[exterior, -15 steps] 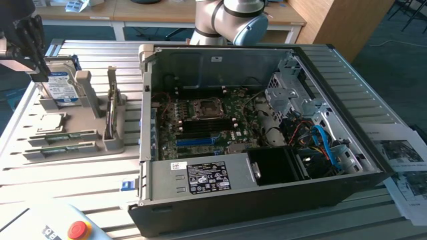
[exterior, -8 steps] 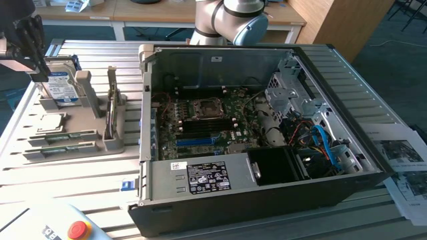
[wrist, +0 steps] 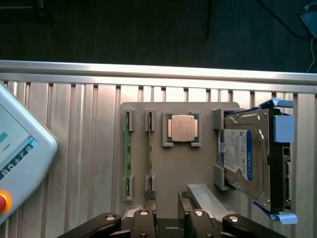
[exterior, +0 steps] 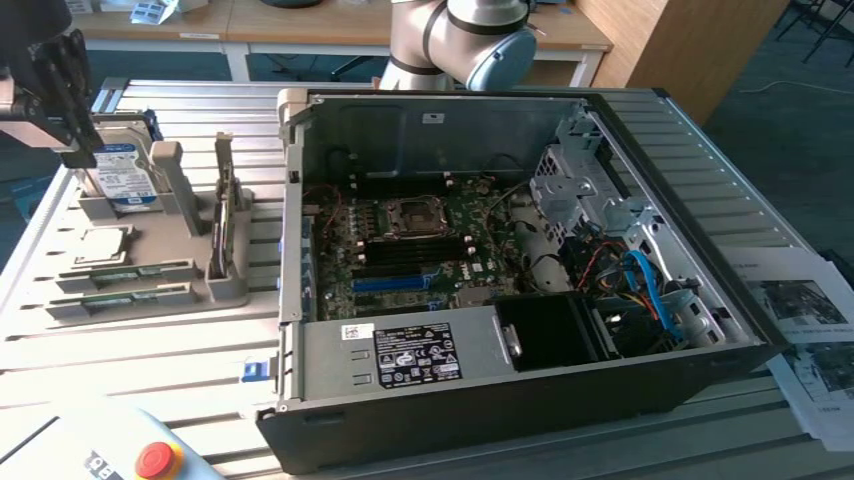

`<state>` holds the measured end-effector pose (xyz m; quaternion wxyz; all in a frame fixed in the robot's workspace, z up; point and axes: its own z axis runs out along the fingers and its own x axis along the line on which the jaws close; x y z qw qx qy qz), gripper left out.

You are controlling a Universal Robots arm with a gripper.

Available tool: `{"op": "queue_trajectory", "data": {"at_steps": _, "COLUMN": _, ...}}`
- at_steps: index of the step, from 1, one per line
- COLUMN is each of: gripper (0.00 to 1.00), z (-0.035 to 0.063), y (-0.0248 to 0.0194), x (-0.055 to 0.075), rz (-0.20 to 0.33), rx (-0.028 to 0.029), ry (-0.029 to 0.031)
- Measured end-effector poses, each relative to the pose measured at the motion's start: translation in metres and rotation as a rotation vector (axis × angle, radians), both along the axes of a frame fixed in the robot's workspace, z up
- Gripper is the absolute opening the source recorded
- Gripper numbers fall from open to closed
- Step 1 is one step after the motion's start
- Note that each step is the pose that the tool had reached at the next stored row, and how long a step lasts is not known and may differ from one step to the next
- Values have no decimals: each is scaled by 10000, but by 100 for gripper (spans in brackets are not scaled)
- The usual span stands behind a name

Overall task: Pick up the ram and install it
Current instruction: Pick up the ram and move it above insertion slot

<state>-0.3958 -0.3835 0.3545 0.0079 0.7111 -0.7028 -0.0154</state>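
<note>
Ram, place: two green sticks, the outer ram stick (exterior: 118, 300) (wrist: 129, 153) and the inner ram stick (exterior: 127, 272) (wrist: 149, 148), each stand on a long edge in their own slot of the grey holder (exterior: 167, 240) (wrist: 168, 173), at the end away from the hard drive (exterior: 118, 180) (wrist: 242, 153)
Ram, long axis: the sticks are parallel, and in the exterior view they run from its left to its right, one short end toward the computer case (exterior: 467, 430)
Neighbours: the processor (exterior: 104, 243) (wrist: 182, 128) lies flat between the inner ram stick and the hard drive, apart from both
Claw: the gripper (exterior: 67, 130) (wrist: 171, 214) hangs above the holder, its jaws apart with nothing between them, touching no part
Hidden or cut off: the gripper's upper part leaves the exterior view at its top left edge; the chips on the sticks are too small to make out; in the wrist view the inner stick shows almost edge-on
Hard to tell: whether the blue and black slots on the motherboard (exterior: 414, 250) hold anything
Edges: an upright board (exterior: 224, 205) stands on the holder between the sticks' ends and the case wall
Open room: bare slats of the table (exterior: 134, 370) (wrist: 74, 148) lie beside the outer stick; the pendant (exterior: 120, 455) (wrist: 15, 148) sits well apart
</note>
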Motion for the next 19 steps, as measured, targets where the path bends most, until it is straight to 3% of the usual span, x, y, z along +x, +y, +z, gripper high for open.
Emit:
{"op": "queue_trajectory", "data": {"at_steps": 10, "gripper": 31, "z": -107, "y": -2, "x": 0, "rz": 29, "rx": -1, "ry": 1}}
{"op": "queue_trajectory", "data": {"at_steps": 16, "gripper": 31, "z": -114, "y": -3, "x": 0, "rz": 34, "rx": 0, "ry": 0}}
{"op": "queue_trajectory", "data": {"at_steps": 19, "gripper": 31, "z": -113, "y": -29, "x": 0, "rz": 33, "rx": -1, "ry": 1}}
